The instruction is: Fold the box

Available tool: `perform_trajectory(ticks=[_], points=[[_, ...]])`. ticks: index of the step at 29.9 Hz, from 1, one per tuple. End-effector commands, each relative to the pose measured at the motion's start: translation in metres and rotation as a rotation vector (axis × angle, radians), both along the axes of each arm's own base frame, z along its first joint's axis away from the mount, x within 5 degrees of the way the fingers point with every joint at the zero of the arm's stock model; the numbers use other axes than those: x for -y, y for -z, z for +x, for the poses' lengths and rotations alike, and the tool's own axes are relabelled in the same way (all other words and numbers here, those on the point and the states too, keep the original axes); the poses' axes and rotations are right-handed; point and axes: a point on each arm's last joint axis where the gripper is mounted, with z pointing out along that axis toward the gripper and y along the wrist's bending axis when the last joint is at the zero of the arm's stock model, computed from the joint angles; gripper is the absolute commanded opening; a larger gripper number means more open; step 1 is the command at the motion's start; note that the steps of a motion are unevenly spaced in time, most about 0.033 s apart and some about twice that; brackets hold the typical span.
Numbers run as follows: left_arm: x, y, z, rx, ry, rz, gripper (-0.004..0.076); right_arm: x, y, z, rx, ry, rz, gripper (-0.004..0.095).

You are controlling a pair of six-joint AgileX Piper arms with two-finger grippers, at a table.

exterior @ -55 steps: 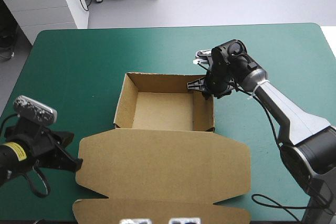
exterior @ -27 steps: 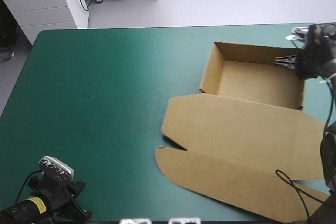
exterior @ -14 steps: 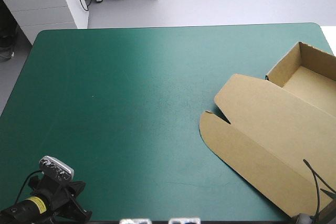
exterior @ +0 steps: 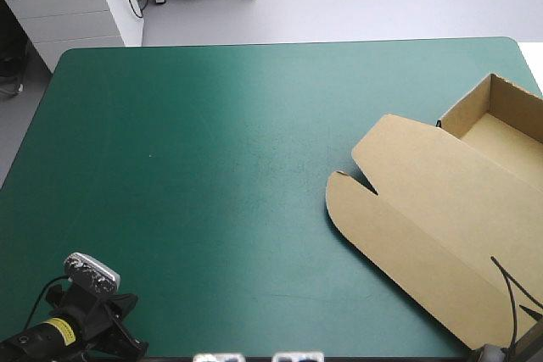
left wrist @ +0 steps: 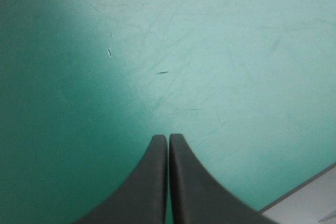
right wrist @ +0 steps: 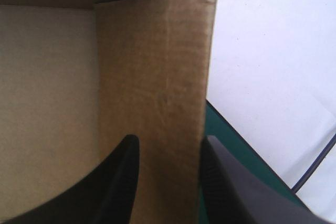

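Note:
The brown box (exterior: 441,209) lies at the table's right edge, turned askew. Its lid lies flat toward the front, and its open tray (exterior: 501,129) with raised walls runs out of the high view. In the right wrist view my right gripper (right wrist: 168,142) is partly open around a tray wall (right wrist: 155,66), one black finger inside the tray and one outside. This gripper is outside the high view. My left gripper (left wrist: 168,136) is shut and empty, low over the teal-green cover (left wrist: 210,51). In the high view it sits at the front left corner (exterior: 127,341), far from the box.
The teal-green table (exterior: 212,167) stretches bare from the box to the left edge. Beside my left gripper the table's edge and grey floor (left wrist: 315,198) show. Beyond the box wall, the table's right edge and pale floor (right wrist: 273,51) are visible.
The right gripper dragged the box from the table's middle to the right edge, turning it. Just before now it slid slightly farther right. The left arm drew back to the front left corner earlier.

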Motion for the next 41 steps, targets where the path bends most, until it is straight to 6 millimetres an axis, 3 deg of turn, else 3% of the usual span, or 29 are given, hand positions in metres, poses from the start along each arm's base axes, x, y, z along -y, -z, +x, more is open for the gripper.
perform_trajectory(ticks=[1, 8, 11, 16, 20, 24, 29, 36, 41], points=[[0.002, -0.01, 0.004, 0.053, 0.007, -0.023, -0.0008, -0.009, -0.046, -0.017, 0.083, -0.047, -0.073, 0.0391], [0.002, -0.01, 0.004, 0.053, 0.007, -0.023, -0.0008, -0.039, -0.101, -0.044, 0.246, -0.129, -0.106, 0.0389], [0.002, -0.01, 0.004, 0.053, 0.007, -0.023, -0.0008, -0.06, -0.127, -0.058, 0.359, -0.166, -0.09, 0.0312], [0.002, -0.01, 0.004, 0.053, 0.007, -0.023, -0.0008, -0.115, -0.169, -0.08, 0.513, -0.347, -0.117, -0.002], [0.002, -0.01, 0.004, 0.053, 0.007, -0.023, -0.0008, -0.165, -0.198, -0.107, 0.617, -0.492, -0.156, -0.0012], [0.002, -0.01, 0.004, 0.053, 0.007, -0.023, -0.0008, -0.199, -0.209, -0.143, 0.687, -0.599, -0.172, -0.0012], [0.002, -0.01, 0.004, 0.053, 0.007, -0.023, -0.0008, -0.22, -0.19, -0.194, 0.707, -0.647, -0.161, -0.0012], [0.002, -0.01, 0.004, 0.053, 0.007, -0.023, -0.0008, -0.234, -0.115, -0.247, 0.627, -0.682, -0.111, -0.0012], [0.002, -0.01, 0.004, 0.053, 0.007, -0.023, -0.0008, -0.241, -0.058, -0.272, 0.594, -0.717, -0.091, -0.0014]])
